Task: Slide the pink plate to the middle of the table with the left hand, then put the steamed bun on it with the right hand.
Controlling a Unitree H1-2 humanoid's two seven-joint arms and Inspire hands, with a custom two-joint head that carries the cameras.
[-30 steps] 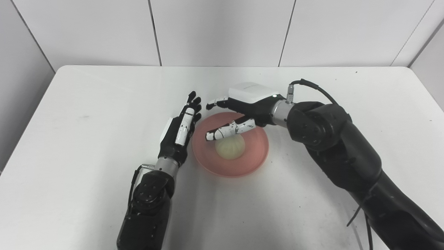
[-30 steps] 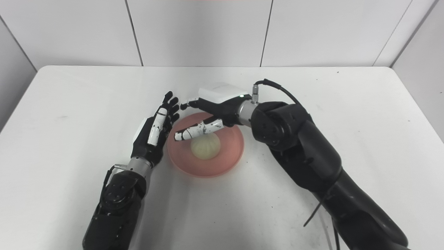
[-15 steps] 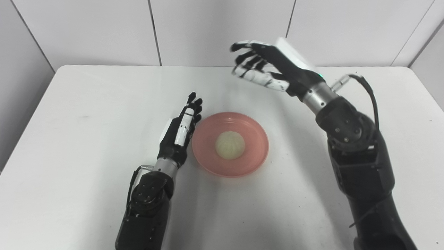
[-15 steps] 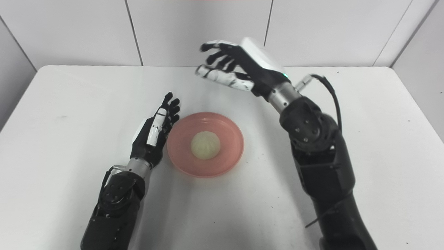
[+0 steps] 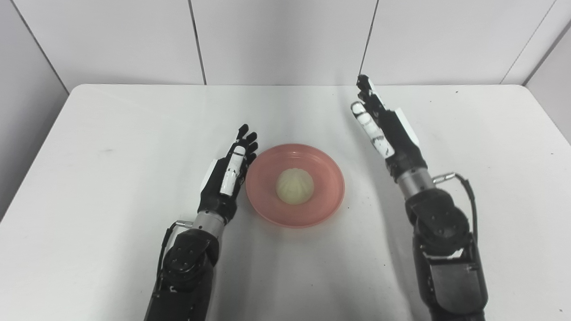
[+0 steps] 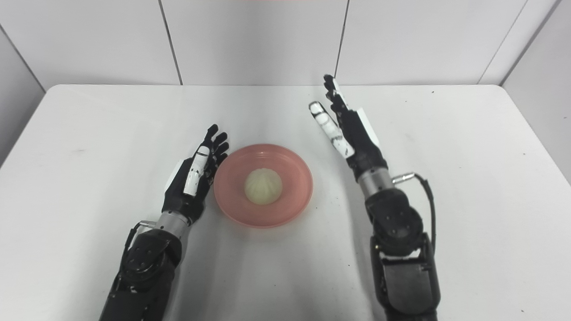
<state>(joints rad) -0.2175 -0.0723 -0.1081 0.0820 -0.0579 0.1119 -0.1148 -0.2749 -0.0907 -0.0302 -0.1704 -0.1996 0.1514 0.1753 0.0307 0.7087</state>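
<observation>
Sitting in the middle of the pink plate [image 5: 295, 185], the steamed bun [image 5: 295, 187] is a pale, round dome with faint pleats running up to its top, and nothing touches it. Its plate is a shallow round dish with a raised rim, lying flat near the centre of the white surface [image 5: 111, 133], a little toward the near edge.

Just beside the plate's left rim lies the left hand [image 5: 225, 178], edge-on and low over the surface, with its palm turned toward the dish. Its fingers [image 5: 244, 141] are stretched out straight and pointing away from the robot, lying close alongside one another and holding nothing; whether the hand actually touches the rim cannot be told.

On the other side, the right hand [image 5: 383, 129] is clear of the plate, with bare surface between them. It stands lifted above the surface, forearm rising from the bottom edge, palm turned toward the left. Its fingers [image 6: 333, 91] are extended and slightly spread, the thumb set apart from the rest, and it grips nothing.

Pale panelled walls [image 5: 285, 40] close off the far side.
</observation>
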